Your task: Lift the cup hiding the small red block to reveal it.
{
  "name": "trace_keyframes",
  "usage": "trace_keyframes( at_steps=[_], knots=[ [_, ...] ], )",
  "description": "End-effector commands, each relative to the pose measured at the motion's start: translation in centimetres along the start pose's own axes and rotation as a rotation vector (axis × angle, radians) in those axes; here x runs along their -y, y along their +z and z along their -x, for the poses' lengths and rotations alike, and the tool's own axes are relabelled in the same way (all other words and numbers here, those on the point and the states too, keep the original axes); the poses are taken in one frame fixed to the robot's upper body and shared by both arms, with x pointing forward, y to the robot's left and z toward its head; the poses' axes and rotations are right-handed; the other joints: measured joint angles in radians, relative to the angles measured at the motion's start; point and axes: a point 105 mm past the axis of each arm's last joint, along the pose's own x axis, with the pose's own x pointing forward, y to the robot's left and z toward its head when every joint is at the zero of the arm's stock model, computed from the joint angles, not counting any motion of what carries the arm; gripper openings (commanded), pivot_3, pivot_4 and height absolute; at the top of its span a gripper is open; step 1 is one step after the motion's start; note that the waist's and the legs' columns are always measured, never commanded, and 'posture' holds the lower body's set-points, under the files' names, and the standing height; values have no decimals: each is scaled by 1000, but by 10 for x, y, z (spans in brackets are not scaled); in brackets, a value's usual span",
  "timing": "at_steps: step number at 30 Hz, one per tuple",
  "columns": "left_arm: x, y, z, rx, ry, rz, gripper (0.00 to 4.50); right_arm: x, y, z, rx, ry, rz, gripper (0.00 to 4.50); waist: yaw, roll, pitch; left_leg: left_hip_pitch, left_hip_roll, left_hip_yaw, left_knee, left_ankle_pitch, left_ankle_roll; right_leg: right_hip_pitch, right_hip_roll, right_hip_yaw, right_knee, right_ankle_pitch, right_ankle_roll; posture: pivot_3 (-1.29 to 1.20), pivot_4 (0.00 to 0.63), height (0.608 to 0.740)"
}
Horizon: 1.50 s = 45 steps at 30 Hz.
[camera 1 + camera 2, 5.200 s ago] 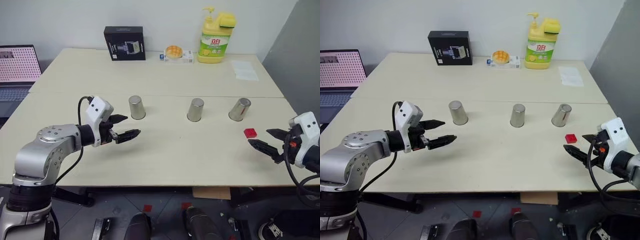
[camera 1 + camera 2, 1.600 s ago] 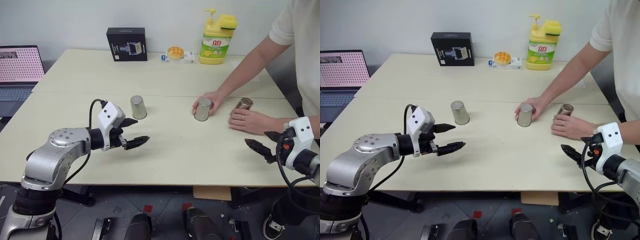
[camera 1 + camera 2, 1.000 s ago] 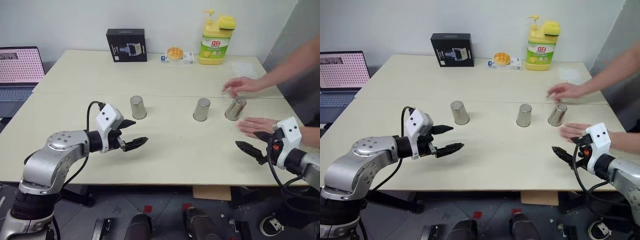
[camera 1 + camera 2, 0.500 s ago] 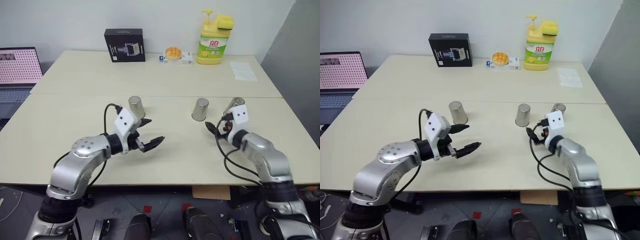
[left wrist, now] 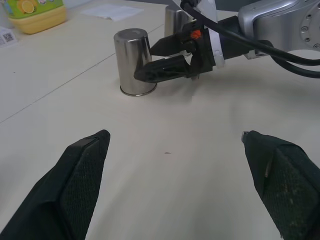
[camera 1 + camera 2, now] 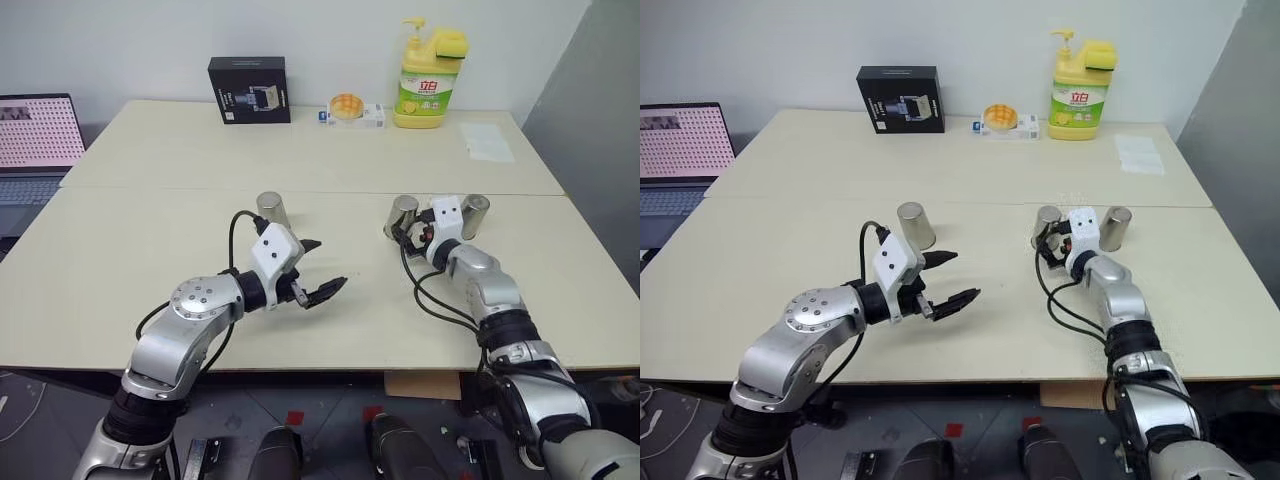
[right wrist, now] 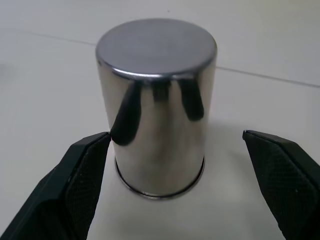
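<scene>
Left claw (image 6: pixel 318 270), low centre of frame, hangs spread and empty over the worktop (image 6: pixel 150 250). Mid-right, the right claw (image 5: pixel 150 61) stands apart, flanking the middle cup (image 7: pixel 157 105), not yet clamped. Nothing lifted; the small red block is hidden.

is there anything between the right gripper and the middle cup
No. In the right wrist view the open right gripper faces the middle cup with nothing between.

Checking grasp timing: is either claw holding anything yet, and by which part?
Nothing is held. The right claw stands open around the middle cup without closing on it; the left claw is open over the bare table.
</scene>
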Motion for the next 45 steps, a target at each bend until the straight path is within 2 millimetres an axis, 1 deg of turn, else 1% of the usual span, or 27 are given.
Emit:
trace_keyframes(
  at_steps=[1, 7, 10, 13, 16, 20, 24, 26, 29, 32, 35, 37, 39, 42, 44, 45],
  knots=[
    [-2, 12, 2, 46, 21, -16, 4500, 0, 16, -6, 71, 6, -24, 4487, -1, 0, 0, 0, 0, 0, 0, 0, 0, 0, 0, 0, 0, 0, 0, 0, 150, 740],
    [-12, 17, 4, 47, 38, -27, 4500, -17, 25, -13, 122, 82, -61, 4487, -2, 0, 0, 0, 0, 0, 0, 0, 0, 0, 0, 0, 0, 0, 0, 0, 150, 740],
    [-13, 18, 3, 50, 37, -29, 4500, -18, 32, -15, 157, 86, -69, 3941, -3, 0, 0, 0, 0, 0, 0, 0, 0, 0, 0, 0, 0, 0, 0, 0, 150, 740],
    [-11, 17, 2, 49, 34, -30, 4500, -15, 34, -15, 170, 78, -61, 3159, -3, 0, 0, 0, 0, 0, 0, 0, 0, 0, 0, 0, 0, 0, 0, 0, 150, 740],
    [-9, 17, 1, 49, 29, -29, 4500, -16, 38, -11, 189, 101, -49, 2597, -3, 1, 0, 0, 0, 0, 0, 0, 0, 0, 0, 0, 0, 0, 0, 0, 150, 740],
    [-9, 17, 3, 45, 28, -31, 4500, -18, 44, -2, 204, 138, -31, 2581, -2, 1, 0, 0, 0, -1, -1, 0, 0, 0, 0, 0, 0, 0, -1, 0, 150, 740],
    [-12, 16, 6, 37, 40, -32, 4500, -12, 56, 22, 208, 127, 1, 2581, 2, 1, 1, -1, 0, -1, -1, 0, 0, 0, 0, 0, 0, -1, -1, 0, 150, 740],
    [-11, 15, 6, 35, 41, -30, 4500, -7, 57, 35, 197, 107, -5, 2581, 2, 2, 1, -1, 0, -1, -1, 0, 0, 0, 0, 0, 1, -1, -1, 0, 150, 740],
    [-8, 15, 6, 33, 38, -26, 4500, -6, 52, 45, 166, 84, 3, 2581, 3, 2, 1, 0, 0, -1, -1, 0, 0, 0, 0, -1, 1, -1, -1, 0, 150, 740],
    [-8, 15, 6, 32, 37, -25, 4500, -4, 41, 47, 130, 54, -21, 2581, -1, 2, 1, 0, 0, 0, -1, 0, 0, -1, 0, 0, 1, -1, -1, 0, 150, 740],
    [-8, 14, 6, 29, 37, -24, 4500, 2, 21, 41, 79, 6, -43, 2581, -2, 2, 1, 1, 0, 0, -1, 0, 0, 0, 0, 0, 1, -1, -1, 0, 150, 740],
    [-8, 14, 6, 28, 37, -24, 4500, 4, 11, 38, 57, -12, -41, 2581, -1, 1, 1, 1, 0, 0, 0, 0, 0, 0, 0, 0, 1, -1, -1, 0, 150, 740],
    [-8, 14, 6, 27, 38, -26, 4500, 8, 5, 36, 46, -38, -35, 2581, -1, 1, 0, 1, 0, 0, 0, 0, 0, 0, 0, 0, 1, -1, -1, 0, 150, 740],
    [-9, 15, 6, 28, 40, -27, 4500, 13, 2, 34, 47, -60, -20, 2581, -1, 1, 0, 2, 0, 0, 0, 0, 0, 1, 0, 0, 1, -1, -1, 0, 150, 740],
    [-9, 15, 7, 27, 42, -26, 4500, 15, 0, 36, 47, -71, -14, 3282, -1, 1, 0, 2, 0, 0, 0, 0, 0, 1, 0, 0, 1, -1, -1, 0, 150, 740],
    [-9, 14, 7, 26, 42, -25, 4500, 16, 0, 37, 48, -74, -13, 3429, -1, 1, 0, 2, 0, -1, 0, 0, 0, 1, 0, 0, 1, -1, -1, 0, 150, 740]
  ],
)
